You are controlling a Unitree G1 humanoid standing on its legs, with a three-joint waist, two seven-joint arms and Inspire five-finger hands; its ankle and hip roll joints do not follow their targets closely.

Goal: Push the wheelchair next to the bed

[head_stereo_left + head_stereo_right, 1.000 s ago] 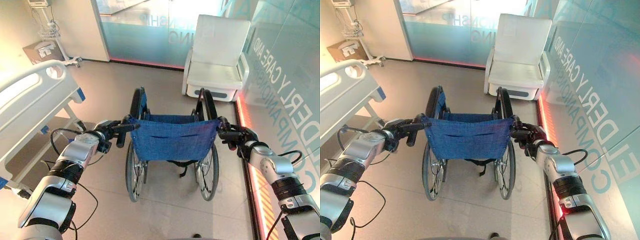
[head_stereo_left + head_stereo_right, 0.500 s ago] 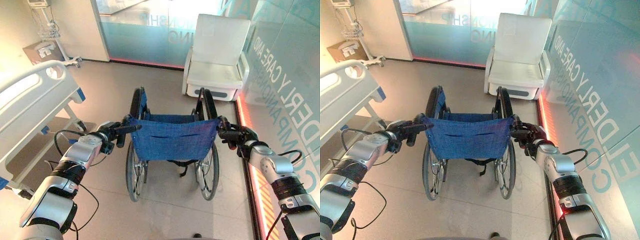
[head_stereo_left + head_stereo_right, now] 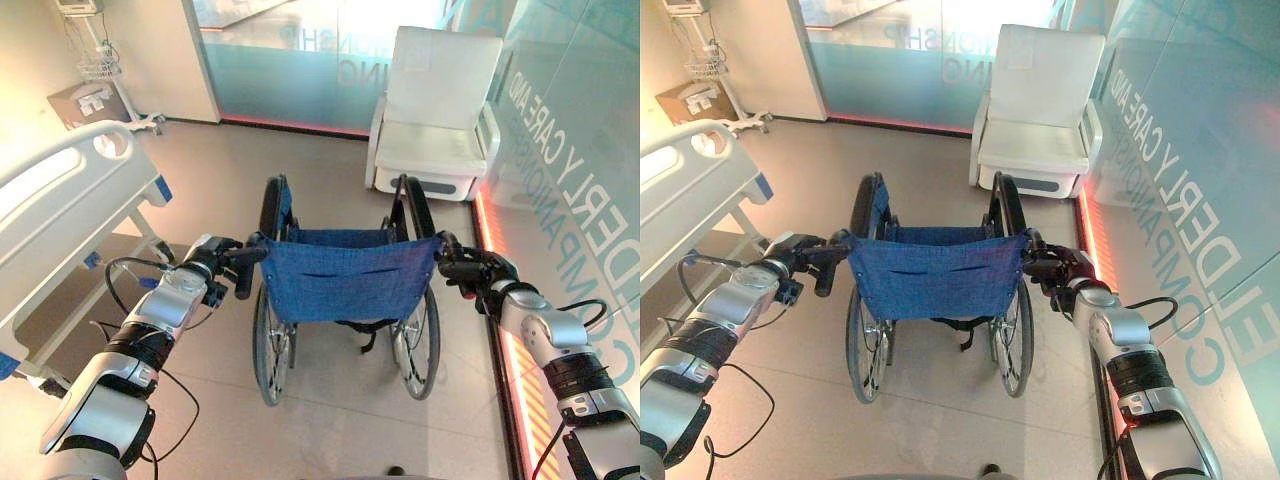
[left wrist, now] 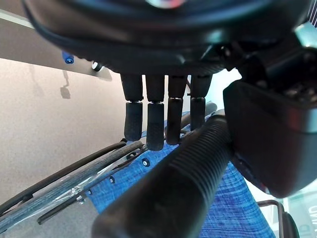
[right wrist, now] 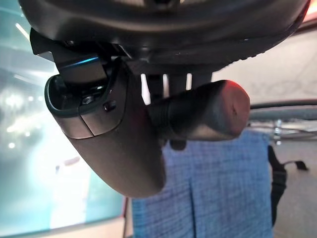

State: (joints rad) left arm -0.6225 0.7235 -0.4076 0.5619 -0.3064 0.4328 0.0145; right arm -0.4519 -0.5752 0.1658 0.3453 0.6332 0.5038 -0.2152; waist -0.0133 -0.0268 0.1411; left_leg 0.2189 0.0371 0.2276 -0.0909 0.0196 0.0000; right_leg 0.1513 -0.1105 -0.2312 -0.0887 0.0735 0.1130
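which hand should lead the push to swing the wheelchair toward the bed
Probably the right hand. The bed lies on the robot's left, so pushing the right handle harder should swing the wheelchair toward it, while the left hand steadies its grip.

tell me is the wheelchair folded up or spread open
Spread open. The wheelchair's blue backrest is stretched flat between the two push handles, and its big wheels stand well apart on the floor.
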